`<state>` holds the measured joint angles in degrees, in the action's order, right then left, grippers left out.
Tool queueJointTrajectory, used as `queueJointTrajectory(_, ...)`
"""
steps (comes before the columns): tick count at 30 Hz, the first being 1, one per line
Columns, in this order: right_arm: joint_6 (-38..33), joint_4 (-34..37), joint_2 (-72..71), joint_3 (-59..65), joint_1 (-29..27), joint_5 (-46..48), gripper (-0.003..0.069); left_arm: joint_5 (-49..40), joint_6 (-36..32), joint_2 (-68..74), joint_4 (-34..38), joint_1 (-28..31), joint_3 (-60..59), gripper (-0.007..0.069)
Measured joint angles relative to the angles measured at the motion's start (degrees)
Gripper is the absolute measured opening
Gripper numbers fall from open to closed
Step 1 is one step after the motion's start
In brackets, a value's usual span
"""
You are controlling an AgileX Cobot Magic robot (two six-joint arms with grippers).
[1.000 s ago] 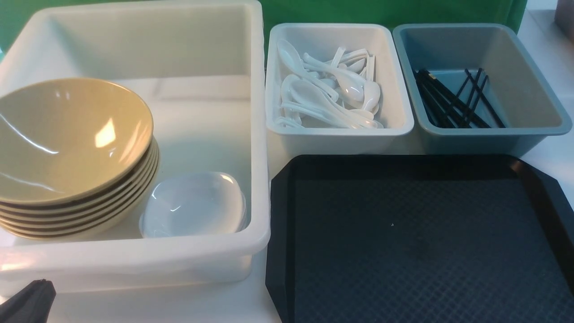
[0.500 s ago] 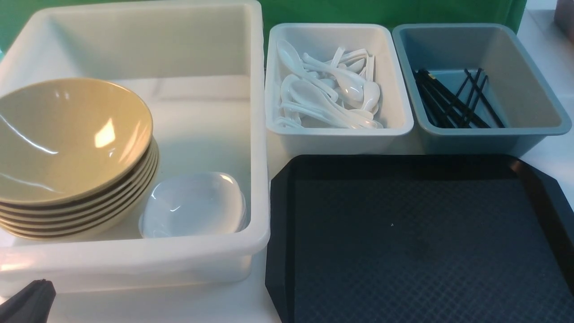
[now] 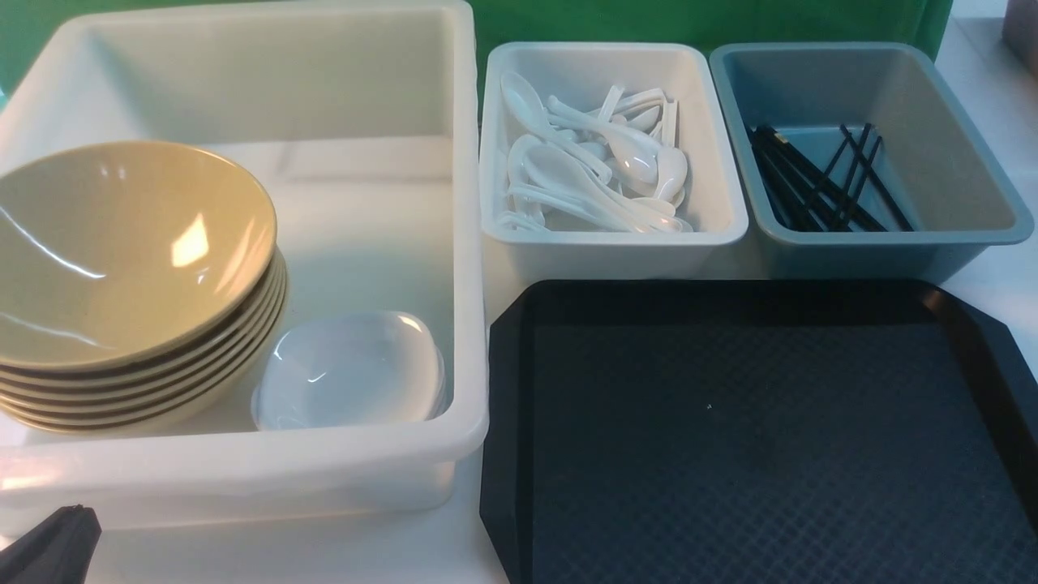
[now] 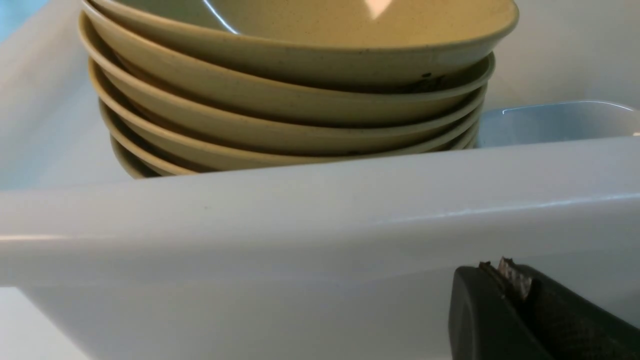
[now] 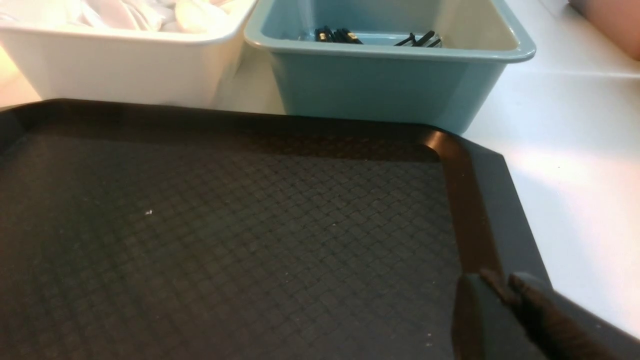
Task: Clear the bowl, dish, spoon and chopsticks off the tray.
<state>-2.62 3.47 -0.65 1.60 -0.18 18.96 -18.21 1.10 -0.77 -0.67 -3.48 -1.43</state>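
**Front view: tray bare, dishes sorted into three bins**

Front view shows one black tray [image 3: 754, 438] on the white bench [image 3: 389, 551], with nothing lying on it. Left of it stands one large white tub [image 3: 466, 243] holding a stack of tan bowls; the top bowl [image 3: 122, 243] sits on about five more rims. Just beside the stack, in the tub's near corner, sits the white dish [image 3: 349, 369], seemingly on top of another. Behind the tray are two smaller bins: a white bin [image 3: 608, 251] with a heap of white spoons [image 3: 596, 166], too tangled to count, and a grey-blue bin [image 3: 892, 243] with several black chopsticks [image 3: 819, 182] crossed in a loose pile.

One dark tip of the left fingers [image 4: 505, 300] lies outside the tub's near wall, pressed together and holding nothing. The right fingers [image 5: 500, 310] hover over the tray's near right rim, nearly closed with a slim gap, empty.

Nothing has shifted from the earlier front pictures.
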Motion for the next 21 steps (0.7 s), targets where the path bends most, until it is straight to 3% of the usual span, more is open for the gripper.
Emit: queueJointTrajectory(21,0.0,0.0,0.0,0.0,0.0,0.1,0.0121,0.0,0.0,0.0,0.0,0.0,0.0,-0.0008)
